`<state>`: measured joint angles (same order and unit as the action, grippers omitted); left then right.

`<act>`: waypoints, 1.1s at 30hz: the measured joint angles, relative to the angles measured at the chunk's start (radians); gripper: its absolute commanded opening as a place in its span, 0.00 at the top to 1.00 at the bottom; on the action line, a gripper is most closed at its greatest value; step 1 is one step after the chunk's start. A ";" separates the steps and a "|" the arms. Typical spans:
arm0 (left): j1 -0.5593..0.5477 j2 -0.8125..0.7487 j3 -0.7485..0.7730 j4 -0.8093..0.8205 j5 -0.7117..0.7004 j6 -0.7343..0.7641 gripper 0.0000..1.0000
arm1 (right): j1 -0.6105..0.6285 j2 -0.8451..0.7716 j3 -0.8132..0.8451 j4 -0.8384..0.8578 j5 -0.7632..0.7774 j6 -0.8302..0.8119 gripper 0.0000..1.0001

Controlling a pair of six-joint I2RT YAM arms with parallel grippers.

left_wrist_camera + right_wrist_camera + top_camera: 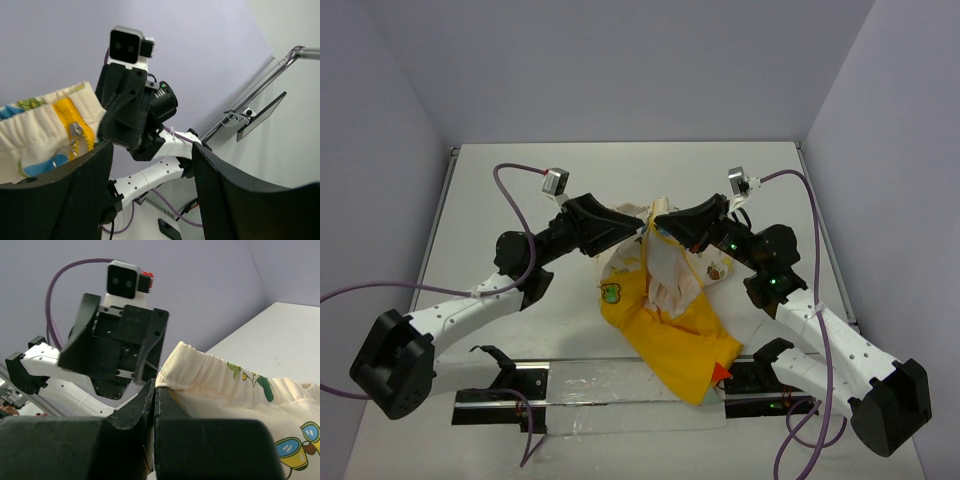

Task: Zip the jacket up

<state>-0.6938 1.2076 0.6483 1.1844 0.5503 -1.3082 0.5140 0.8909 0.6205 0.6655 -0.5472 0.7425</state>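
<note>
The jacket (pixel 665 320) hangs by one corner above the table, its yellow body with a green patch (pixel 611 294) draped down to a red tip (pixel 722 372). My right gripper (pixel 660 222) is shut on the jacket's cream hem (pixel 200 371); its jaws (pixel 154 390) pinch the cloth edge. My left gripper (pixel 638 228) faces it, open and empty, just left of the held corner. In the left wrist view the fingers (pixel 75 195) stand wide apart around the gripper's midpoint (pixel 150 150), with cream cloth, yellow zipper tape and a metal zipper pull (pixel 76 130) at their upper left.
A clear plastic sheet and a black rail (pixel 620 385) lie along the table's near edge between the arm bases. Purple cables (pixel 510 190) loop off both arms. Grey walls close the table (pixel 520 180) on three sides.
</note>
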 measured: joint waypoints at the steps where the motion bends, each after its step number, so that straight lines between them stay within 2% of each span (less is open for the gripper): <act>1: -0.009 -0.021 0.002 -0.031 0.000 0.017 0.30 | 0.000 0.000 0.000 0.000 0.000 0.000 1.00; 6: -0.039 -0.100 0.013 -0.199 -0.021 0.127 0.30 | 0.000 0.001 0.000 0.000 0.000 0.001 1.00; 11: -0.039 -0.160 0.022 -0.415 -0.130 0.222 0.29 | -0.005 0.001 0.000 0.000 -0.033 -0.013 1.00; 17: -0.039 -0.211 0.022 -0.545 -0.192 0.270 0.28 | -0.035 0.014 -0.001 0.038 -0.239 -0.060 1.00; 19: -0.039 -0.233 0.018 -0.573 -0.199 0.273 0.28 | -0.047 0.051 -0.004 0.114 -0.335 -0.051 1.00; 24: -0.038 -0.350 -0.036 -0.658 -0.206 0.285 0.27 | -0.063 0.229 -0.005 0.414 -0.539 0.135 1.00; 26: -0.038 -0.385 -0.062 -0.654 -0.195 0.294 0.29 | -0.064 0.297 0.004 0.484 -0.596 0.251 1.00; 30: -0.038 -0.406 -0.111 -0.641 -0.143 0.300 0.32 | -0.065 0.425 0.056 0.553 -0.655 0.454 1.00; 33: -0.037 -0.387 -0.132 -0.643 -0.107 0.306 0.34 | -0.065 0.456 0.074 0.562 -0.668 0.531 1.00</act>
<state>-0.7311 0.8205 0.5165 0.5414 0.4434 -1.0017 0.4488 1.3472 0.6946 1.2277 -1.2150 1.2738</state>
